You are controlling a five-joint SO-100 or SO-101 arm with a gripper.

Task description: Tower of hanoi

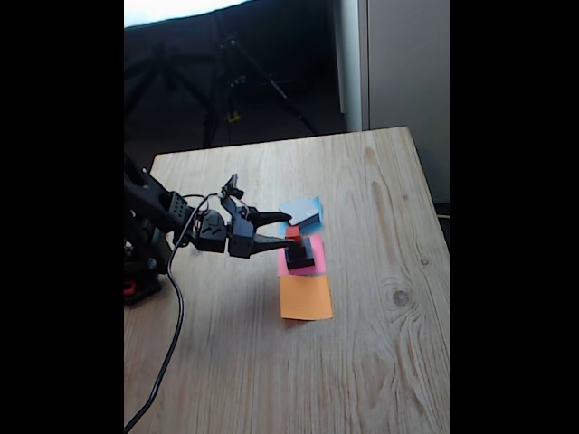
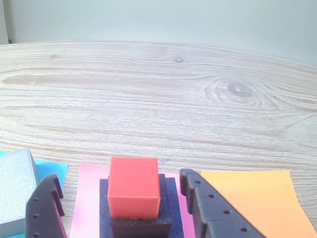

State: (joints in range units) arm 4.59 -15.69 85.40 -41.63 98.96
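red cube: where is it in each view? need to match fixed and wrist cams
Fixed view: red cube near table centre, atop the black blocks on the pink paper, at the gripper fingertips.
Wrist view: red cube bottom centre, between the open fingers.
Shared landmark: orange paper beside the pink one.

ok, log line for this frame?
claw: open, straddling red cube | stack on pink paper: red cube on small black cube on medium black block | grey block: on blue paper | orange paper: bare
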